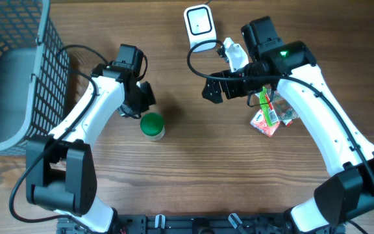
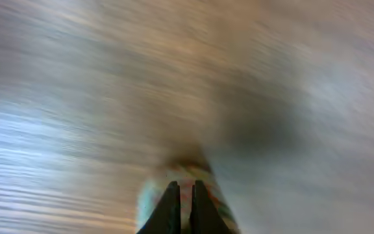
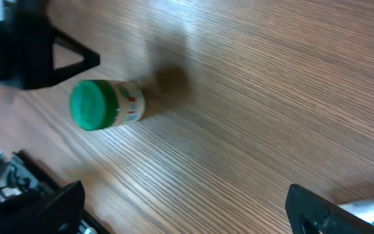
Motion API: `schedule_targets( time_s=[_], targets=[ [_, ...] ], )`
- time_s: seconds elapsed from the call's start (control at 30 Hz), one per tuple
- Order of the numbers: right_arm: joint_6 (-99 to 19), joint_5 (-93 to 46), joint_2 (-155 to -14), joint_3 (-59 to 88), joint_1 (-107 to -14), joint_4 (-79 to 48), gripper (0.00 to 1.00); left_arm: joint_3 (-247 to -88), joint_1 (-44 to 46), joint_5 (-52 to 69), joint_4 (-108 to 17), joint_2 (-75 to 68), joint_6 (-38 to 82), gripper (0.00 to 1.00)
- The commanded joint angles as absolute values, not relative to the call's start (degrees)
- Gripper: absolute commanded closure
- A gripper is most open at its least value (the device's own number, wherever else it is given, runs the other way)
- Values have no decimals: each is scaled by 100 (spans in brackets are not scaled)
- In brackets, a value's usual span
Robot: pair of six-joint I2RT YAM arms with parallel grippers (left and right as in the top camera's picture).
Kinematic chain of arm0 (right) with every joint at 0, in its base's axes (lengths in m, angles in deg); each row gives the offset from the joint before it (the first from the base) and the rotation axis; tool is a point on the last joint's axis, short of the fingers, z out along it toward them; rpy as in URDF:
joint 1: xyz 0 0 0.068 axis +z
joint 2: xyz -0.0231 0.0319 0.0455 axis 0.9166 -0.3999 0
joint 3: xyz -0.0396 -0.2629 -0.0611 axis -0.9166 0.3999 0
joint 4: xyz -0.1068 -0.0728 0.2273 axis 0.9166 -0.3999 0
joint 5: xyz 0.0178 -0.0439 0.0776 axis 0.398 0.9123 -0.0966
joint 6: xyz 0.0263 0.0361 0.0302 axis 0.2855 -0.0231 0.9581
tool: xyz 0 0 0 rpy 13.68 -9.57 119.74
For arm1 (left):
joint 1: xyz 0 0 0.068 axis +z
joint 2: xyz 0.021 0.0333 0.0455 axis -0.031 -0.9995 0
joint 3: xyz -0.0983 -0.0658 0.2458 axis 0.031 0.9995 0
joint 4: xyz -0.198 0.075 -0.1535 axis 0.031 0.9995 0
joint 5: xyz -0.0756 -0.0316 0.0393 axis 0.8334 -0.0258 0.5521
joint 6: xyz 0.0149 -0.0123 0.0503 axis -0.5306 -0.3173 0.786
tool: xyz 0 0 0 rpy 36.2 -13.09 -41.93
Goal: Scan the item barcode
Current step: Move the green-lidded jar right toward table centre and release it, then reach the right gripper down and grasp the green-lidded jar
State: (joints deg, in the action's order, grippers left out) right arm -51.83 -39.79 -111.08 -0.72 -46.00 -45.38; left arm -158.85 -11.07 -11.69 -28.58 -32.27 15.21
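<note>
Item, green-lidded jar (image 1: pixel 152 125): sitting on the wooden table (image 1: pixel 193 182), seemingly upright, just beside my left pincer (image 1: pixel 145 97) and well apart from the white barcode scanner (image 1: pixel 199 26) at the far edge. Left pincer: fingers pressing together with nothing between them. Its own camera is blurring badly, showing only a pale greenish shape behind the tips, probably the jar. Right pincer (image 1: pixel 214 90): jaws standing wide apart, carrying nothing, hanging between scanner and jar. Handling note, my judgement: I am not gripping the jar yet. I should be spreading the left fingers and straddling the white body below the lid, squeezing squarely so the round side is not rolling out. The printed label should be facing outward for the scanner window. Snack packets (image 1: pixel 268 123): lying in a small heap beneath my right arm. Containers: grey wire basket (image 1: pixel 54 65) sitting at my left, showing only its grey floor and no goods that I can make out. The jar's lid is hiding whatever it is holding.
</note>
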Motion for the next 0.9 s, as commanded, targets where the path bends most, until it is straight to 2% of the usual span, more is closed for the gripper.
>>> schedule_targets(
  time_s=[0.0,0.27,0.43,0.5,0.6,0.7,0.87],
  targets=[
    [-5051,-3669,-11178,0,-4659,-4605,0,-15815,-1223,-83,-2659,-3290,1738,96],
    [-5054,-3538,-11178,0,-5018,-4743,1,-15839,-1592,-103,-2976,-3290,2002,96],
    [-5124,-3540,-11178,0,-5066,-4863,1,-16143,-1303,-2055,-2749,-3157,964,96],
    [-5213,-3538,-11178,0,-5066,-4922,1,-16141,-1179,-2194,-2578,-3181,929,96],
    [-5213,-3538,-11178,5,-5066,-4925,0,-16141,-1153,-2194,-1980,-3292,914,96],
    [-5213,-3538,-11178,5,-5066,-4896,0,-16141,-1273,-2050,-1890,-3336,1115,96],
    [-5222,-3525,-11178,5,-5066,-4946,1,-16141,-1703,-848,-1886,-3347,1460,96]
  ],
)
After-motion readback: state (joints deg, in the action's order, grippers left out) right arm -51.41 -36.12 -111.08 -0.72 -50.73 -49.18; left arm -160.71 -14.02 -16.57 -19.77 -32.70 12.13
